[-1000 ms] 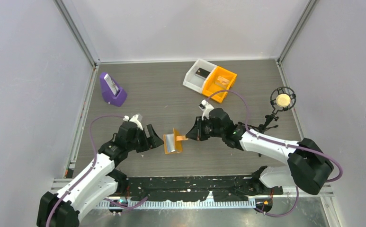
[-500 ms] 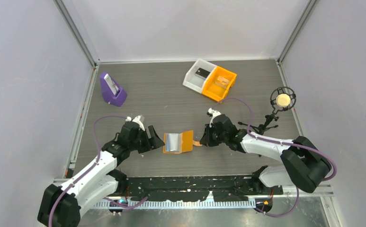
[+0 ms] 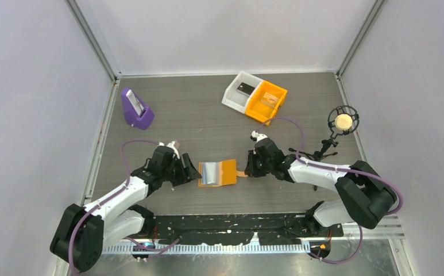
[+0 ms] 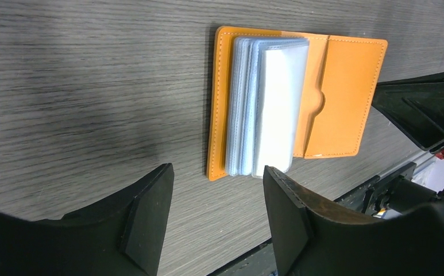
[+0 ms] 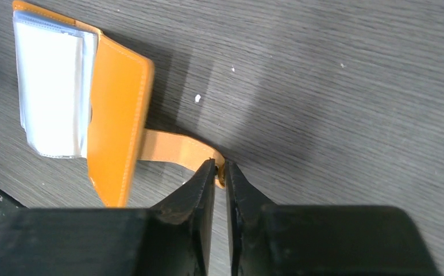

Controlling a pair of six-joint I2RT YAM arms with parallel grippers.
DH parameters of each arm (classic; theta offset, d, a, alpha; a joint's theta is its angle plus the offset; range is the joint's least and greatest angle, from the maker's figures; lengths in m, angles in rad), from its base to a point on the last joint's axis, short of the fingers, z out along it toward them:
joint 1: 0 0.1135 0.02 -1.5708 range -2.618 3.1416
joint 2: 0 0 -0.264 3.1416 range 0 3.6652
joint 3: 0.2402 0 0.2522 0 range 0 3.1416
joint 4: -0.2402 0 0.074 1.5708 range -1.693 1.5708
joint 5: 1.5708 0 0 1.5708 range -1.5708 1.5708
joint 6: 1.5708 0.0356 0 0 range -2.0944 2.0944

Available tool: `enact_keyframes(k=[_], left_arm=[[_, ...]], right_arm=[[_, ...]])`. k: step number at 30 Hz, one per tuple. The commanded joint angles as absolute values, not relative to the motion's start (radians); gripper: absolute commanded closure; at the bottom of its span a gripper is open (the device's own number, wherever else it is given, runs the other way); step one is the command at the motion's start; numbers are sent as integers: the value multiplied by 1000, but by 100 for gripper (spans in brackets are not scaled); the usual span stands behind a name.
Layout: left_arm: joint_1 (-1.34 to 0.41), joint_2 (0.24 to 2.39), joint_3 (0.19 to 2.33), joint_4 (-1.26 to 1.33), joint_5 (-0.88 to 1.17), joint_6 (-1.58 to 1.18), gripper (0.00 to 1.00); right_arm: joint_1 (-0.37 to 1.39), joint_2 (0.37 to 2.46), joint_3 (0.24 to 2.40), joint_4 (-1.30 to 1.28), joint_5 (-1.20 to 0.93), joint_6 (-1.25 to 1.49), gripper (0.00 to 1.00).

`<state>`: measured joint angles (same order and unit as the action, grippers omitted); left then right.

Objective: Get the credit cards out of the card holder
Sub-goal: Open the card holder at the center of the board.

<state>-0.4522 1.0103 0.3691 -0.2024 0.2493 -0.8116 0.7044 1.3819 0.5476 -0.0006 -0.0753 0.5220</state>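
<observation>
Your left gripper [image 4: 216, 175] is hovering low just beside the card holder [image 4: 346, 98], jaws spread wide. The card holder is lying open on the table [image 3: 208, 123] between both arms. Your right gripper [image 5: 219, 170] is reaching in low, pinching its strap [image 5: 173, 146].

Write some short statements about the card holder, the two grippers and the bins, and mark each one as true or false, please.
1. The card holder lies open on the table. True.
2. The left gripper grips the card holder. False: its jaws stand apart with nothing between them, just beside the holder's left edge.
3. The right gripper pinches the end of the holder's orange strap. True.
4. In the top view, the white bin stands to the right of the orange bin. False: it is on the left of the orange bin, side by side with it.
5. A purple stand is on the left part of the table. True.
</observation>
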Motion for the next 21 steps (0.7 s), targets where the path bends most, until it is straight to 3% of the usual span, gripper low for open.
enact_keyframes(k=[1,5,9,16,21], left_arm=[[-459,998,393,-129,271,-824,39],[-459,978,388,-133,241,-819,40],[-459,982,380,-131,234,-818,40],[-459,948,361,-128,226,-808,41],[-459,925,346,-131,226,-811,41]], right_arm=[[701,1340,638,-147,-43,525,74],[701,1274,721,-247,-25,548,63],[708,1239,815,-314,-50,571,57],[758,1215,831,-120,-167,662,59],[837,1327,890,-60,-187,688,62]])
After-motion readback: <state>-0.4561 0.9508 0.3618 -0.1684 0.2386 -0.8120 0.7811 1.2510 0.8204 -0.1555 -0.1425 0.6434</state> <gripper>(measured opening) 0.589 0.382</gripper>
